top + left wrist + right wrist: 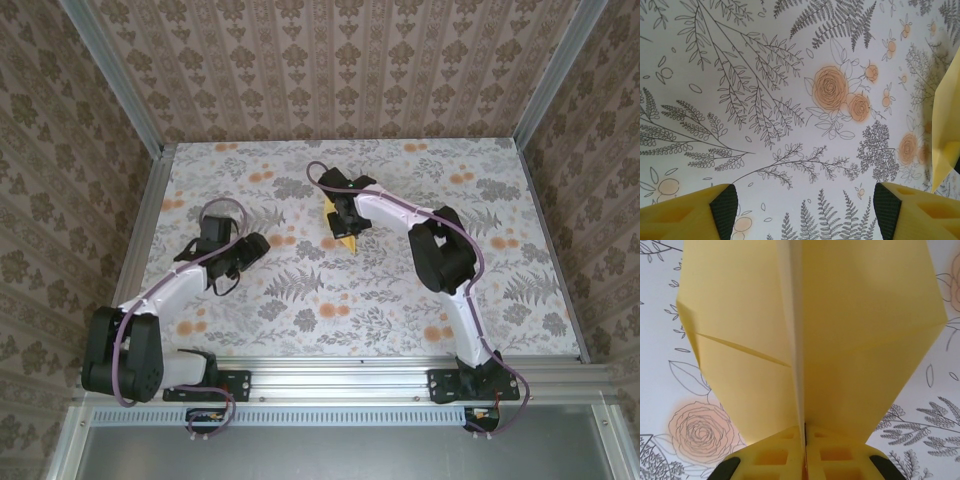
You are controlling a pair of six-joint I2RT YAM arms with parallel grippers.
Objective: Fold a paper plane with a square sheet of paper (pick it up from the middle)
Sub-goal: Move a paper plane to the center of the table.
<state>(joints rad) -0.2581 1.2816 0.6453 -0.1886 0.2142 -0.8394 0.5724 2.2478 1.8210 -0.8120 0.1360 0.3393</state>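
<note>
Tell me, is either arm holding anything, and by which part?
Right jaws pinch the yellow paper plane by its centre fold; left jaws, open, hold nothing.

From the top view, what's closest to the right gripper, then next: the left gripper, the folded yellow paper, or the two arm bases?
1. Folded yellow paper: pinched in the right gripper itself.
2. Left gripper: off to its left, open.
3. Left arm's base and right arm's base: both at the near edge, too close to call.

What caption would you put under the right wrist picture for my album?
Right gripper shut on the folded pale-yellow paper plane, pinching its centre crease above the flower-print table.
</note>
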